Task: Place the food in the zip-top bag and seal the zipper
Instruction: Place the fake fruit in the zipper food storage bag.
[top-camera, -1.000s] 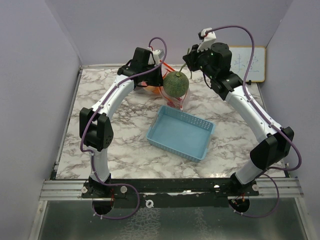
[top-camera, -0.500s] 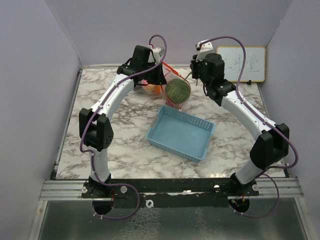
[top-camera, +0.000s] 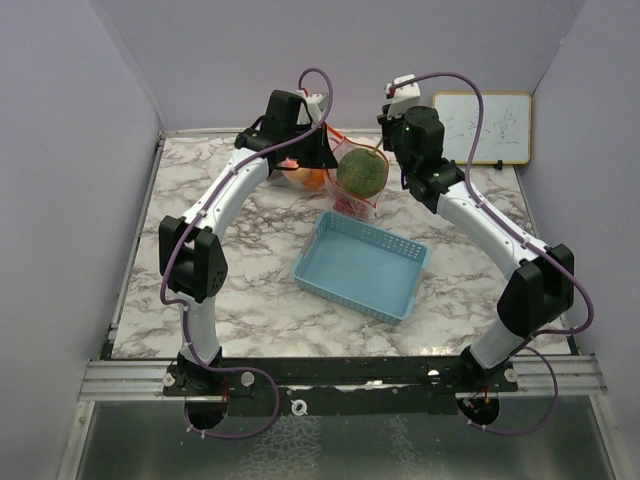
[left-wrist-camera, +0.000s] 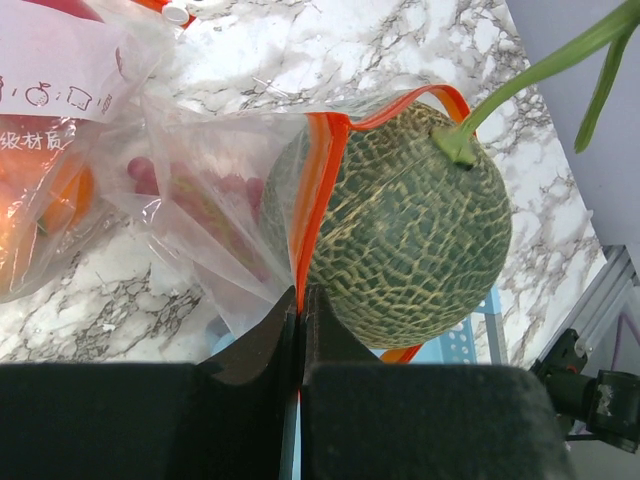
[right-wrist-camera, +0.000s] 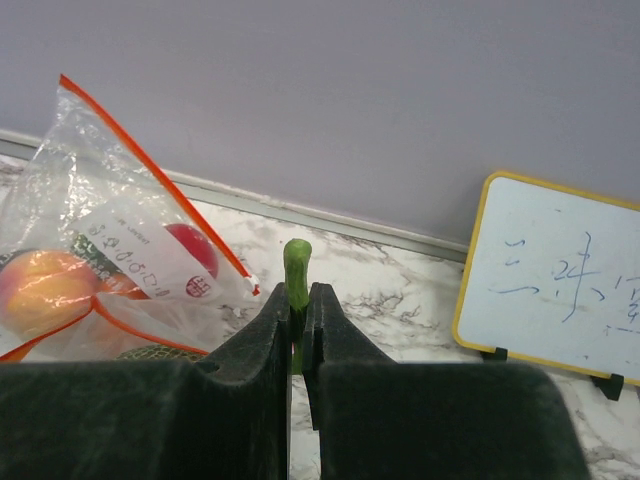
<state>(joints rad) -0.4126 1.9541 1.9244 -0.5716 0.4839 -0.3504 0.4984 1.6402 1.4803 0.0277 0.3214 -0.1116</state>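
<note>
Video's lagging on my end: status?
Left gripper shut on bag rim. Right gripper shut on melon stem. Melon partway into bag, unsealed. Basket nearby, not blocking.

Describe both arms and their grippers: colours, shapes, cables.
Both arms are alike: the left arm and right arm have slim white links between bulky black joint housings, with a purple cable looping along each. The left gripper and right gripper have two flat black fingers.
</note>
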